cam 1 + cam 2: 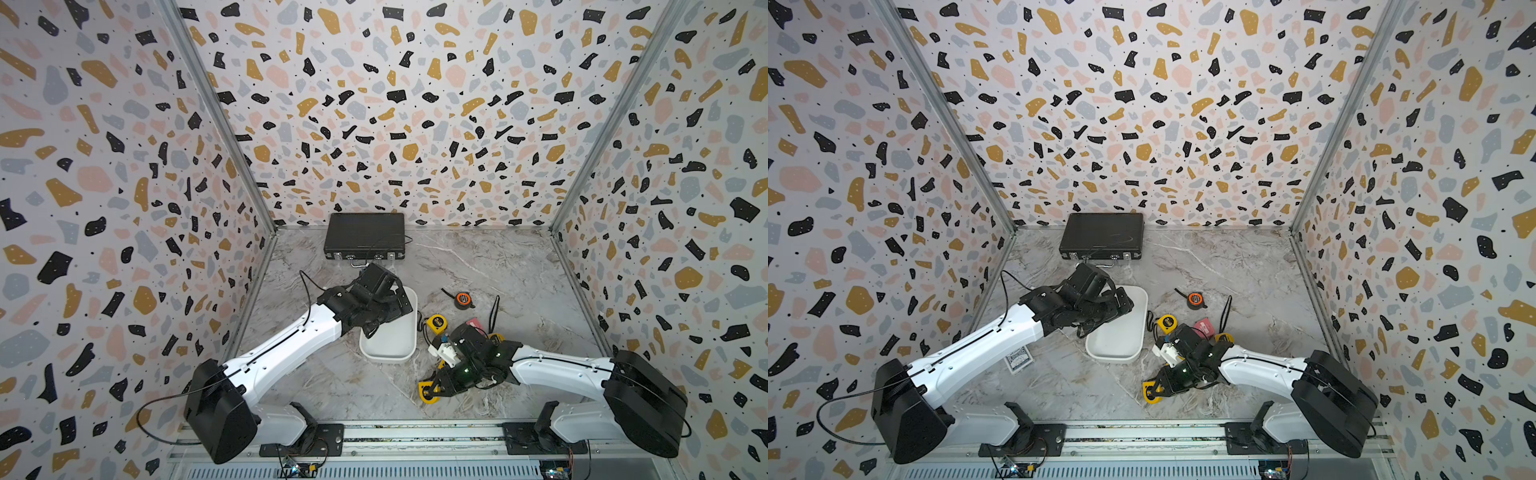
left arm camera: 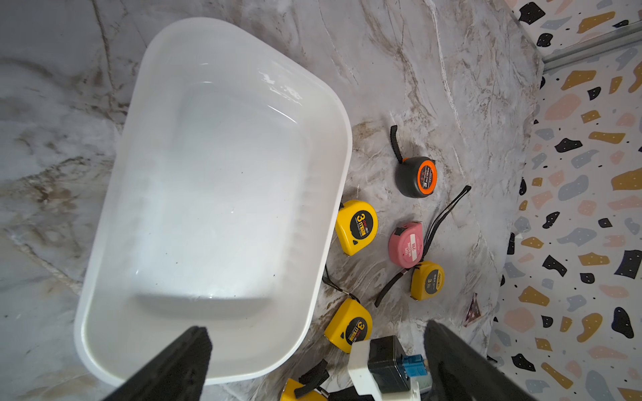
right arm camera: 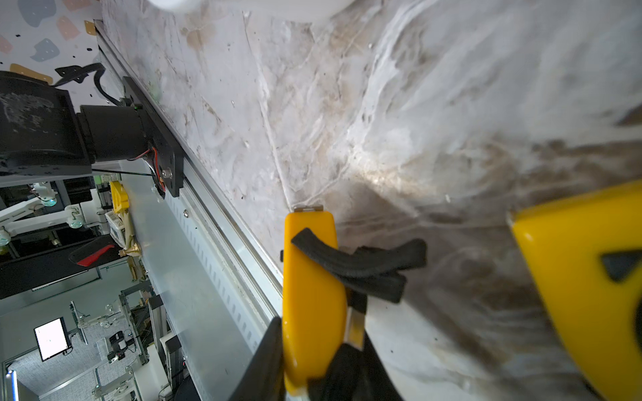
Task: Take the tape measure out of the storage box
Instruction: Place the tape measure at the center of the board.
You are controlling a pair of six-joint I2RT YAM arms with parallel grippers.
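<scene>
Sitting on marble, storage box holds nothing; tape measures lie beside it.

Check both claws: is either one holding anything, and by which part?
Right claw is shut on a yellow tape measure, pinching its flat sides at the end opposite the tape's metal tip. Left claw is open above the storage box, holding nothing.

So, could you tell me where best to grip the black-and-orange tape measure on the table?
Come from above, jaws across the black case of the black-and-orange tape measure: it seems to lie orange face up, with room around it. Avoid the end where its strap trails.
</scene>
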